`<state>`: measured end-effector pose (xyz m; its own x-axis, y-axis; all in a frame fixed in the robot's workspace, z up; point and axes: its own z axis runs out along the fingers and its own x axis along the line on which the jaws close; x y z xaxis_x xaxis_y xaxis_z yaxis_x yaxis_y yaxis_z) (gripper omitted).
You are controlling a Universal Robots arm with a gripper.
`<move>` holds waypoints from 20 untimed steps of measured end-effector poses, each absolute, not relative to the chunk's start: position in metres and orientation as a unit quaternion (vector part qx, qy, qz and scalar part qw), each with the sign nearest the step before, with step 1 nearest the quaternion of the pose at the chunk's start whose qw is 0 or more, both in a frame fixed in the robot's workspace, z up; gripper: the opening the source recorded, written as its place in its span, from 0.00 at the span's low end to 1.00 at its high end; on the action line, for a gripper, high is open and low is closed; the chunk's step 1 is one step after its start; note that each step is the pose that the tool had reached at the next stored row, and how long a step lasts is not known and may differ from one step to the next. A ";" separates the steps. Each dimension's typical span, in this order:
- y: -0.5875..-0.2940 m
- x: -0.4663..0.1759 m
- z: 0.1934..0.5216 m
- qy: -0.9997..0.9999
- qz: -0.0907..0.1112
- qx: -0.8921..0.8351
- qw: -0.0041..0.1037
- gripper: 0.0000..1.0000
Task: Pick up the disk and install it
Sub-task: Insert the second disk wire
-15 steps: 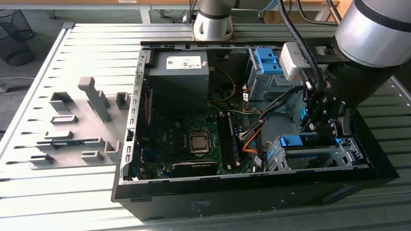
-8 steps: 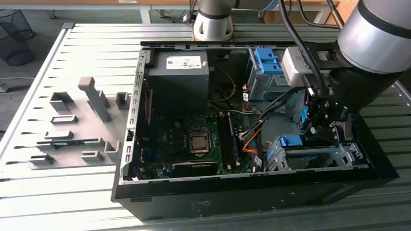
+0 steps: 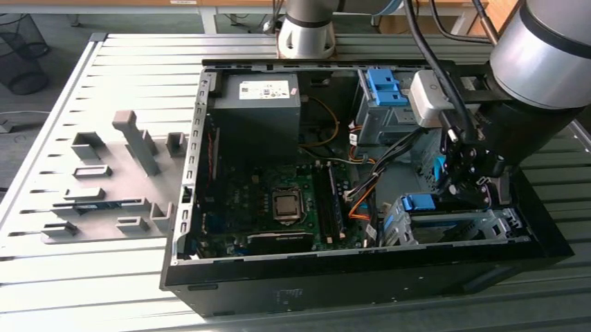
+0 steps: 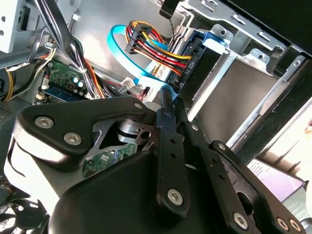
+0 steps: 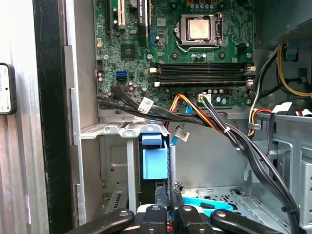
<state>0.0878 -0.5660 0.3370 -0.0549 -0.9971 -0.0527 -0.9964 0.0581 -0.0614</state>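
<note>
An open black desktop computer case (image 3: 369, 273) lies on its side on a slatted grey metal table (image 3: 102, 277), with the green motherboard (image 3: 277, 207) and its square silver processor socket (image 5: 199, 28) exposed. The arm's black gripper (image 3: 471, 176) reaches down into the case at the exterior view's right, just above the silver metal drive cage (image 3: 461, 228). The disk, a drive edged by a blue plastic frame (image 5: 153, 163), sits upright in a slot of that cage, its blue tab (image 3: 420, 203) showing at the top. In both wrist views the black fingers (image 5: 168, 207) stand pressed together with no gap, right beside the frame; whether they pinch any part of it cannot be told. A bundle of orange, red and yellow wires (image 4: 156, 53) and a flat light-blue cable (image 4: 129, 63) crowd the space next to the cage, and thick black cables (image 5: 195, 119) cross between motherboard and bay. A dark grey power supply box (image 3: 257, 104) sits farther back, and a bare blue plastic clip (image 3: 386, 86) rests near the case's rear.
</note>
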 end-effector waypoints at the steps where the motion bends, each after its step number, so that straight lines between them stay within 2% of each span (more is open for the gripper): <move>1: -0.566 0.088 0.337 0.726 -0.004 -0.686 0.040 0.16; 20: -0.569 0.090 0.335 0.727 -0.004 -0.685 0.040 0.16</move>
<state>0.0898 -0.5685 0.3347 -0.0580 -0.9969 -0.0530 -0.9962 0.0612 -0.0614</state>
